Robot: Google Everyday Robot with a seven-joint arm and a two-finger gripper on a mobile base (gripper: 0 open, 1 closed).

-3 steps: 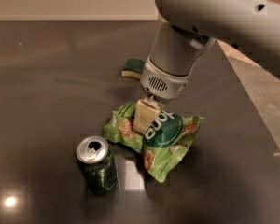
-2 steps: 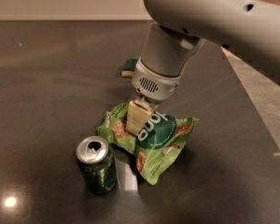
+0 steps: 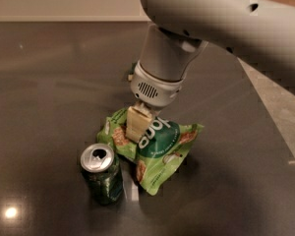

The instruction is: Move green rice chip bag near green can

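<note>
The green can [image 3: 101, 174] is standing upright on the dark tabletop [image 3: 44, 82] at the lower left, silver top and pull-tab opening facing up. Just right of it, the gripper [image 3: 137, 124] is reaching down from the grey arm [image 3: 201, 18] and appearing to let go of the upper left part of the green rice chip bag [image 3: 160, 151]; the cream fingers are moving apart, so the grip is judged to be opening to release the bag. The bag is lying crumpled under and to the right of the gripper, spreading mostly towards 4 to 5 o'clock from it, with its longer axis appearing to run from about 1 o'clock down to 7 o'clock. The can is sitting at roughly 8 o'clock from the gripper, and the bag's lower left edge is lying just beside the can, possibly touching; contact cannot be confirmed. Compared with a second ago, the can is holding the same spot, while bag and gripper are showing a shift towards 9 o'clock, narrowing the gap. The wrist is now covering most of the sponge that was showing behind it. The task is judged nearly complete, with release being the current step.
</note>
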